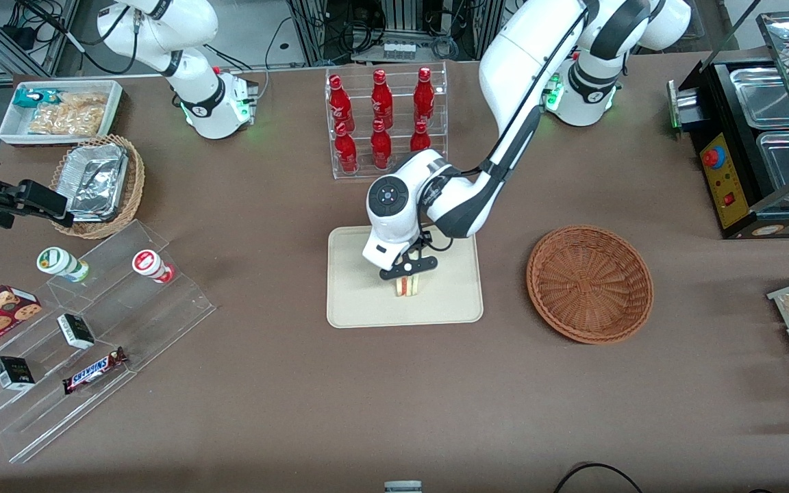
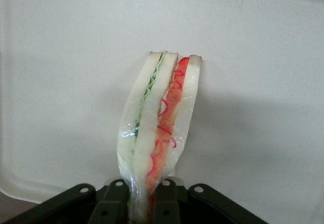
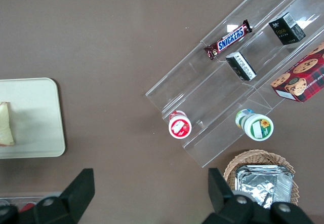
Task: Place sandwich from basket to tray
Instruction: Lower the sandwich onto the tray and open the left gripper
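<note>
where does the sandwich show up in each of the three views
Front view: the sandwich stands on the tray, under the gripper.
Left wrist view: the sandwich is pinched between the fingers, over the tray.
Right wrist view: the sandwich is cut off by the frame edge, on the tray.
Shared landmark: the tray.

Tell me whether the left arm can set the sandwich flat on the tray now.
Probably yes: the hand is shut on the sandwich over the tray, with bare surface around it.
</note>
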Available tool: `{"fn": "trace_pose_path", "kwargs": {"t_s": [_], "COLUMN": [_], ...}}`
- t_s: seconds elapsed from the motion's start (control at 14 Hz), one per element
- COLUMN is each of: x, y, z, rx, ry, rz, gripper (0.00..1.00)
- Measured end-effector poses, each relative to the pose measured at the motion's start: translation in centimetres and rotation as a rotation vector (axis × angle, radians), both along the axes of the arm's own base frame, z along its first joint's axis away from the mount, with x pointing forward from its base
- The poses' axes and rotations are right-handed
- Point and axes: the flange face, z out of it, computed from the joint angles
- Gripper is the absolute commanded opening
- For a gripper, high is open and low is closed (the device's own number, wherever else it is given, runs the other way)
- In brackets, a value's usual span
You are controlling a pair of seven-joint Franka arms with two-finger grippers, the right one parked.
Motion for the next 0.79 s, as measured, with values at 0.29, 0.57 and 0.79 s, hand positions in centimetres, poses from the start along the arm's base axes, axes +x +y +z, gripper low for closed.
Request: {"fn": "trace_pose_path", "kwargs": {"t_s": [0.29, 0.57, 0.79], "x": [1.0, 2.7, 4.2], "y": [-0.1, 0.1, 2.8], "z": [1.1, 5.9, 12.4], "rx": [-0.018, -0.029, -0.018], "ry": [-0.027, -0.075, -0.076], "rz": [0.010, 0.014, 0.051], "gripper": [1.00, 1.00, 1.00]}}
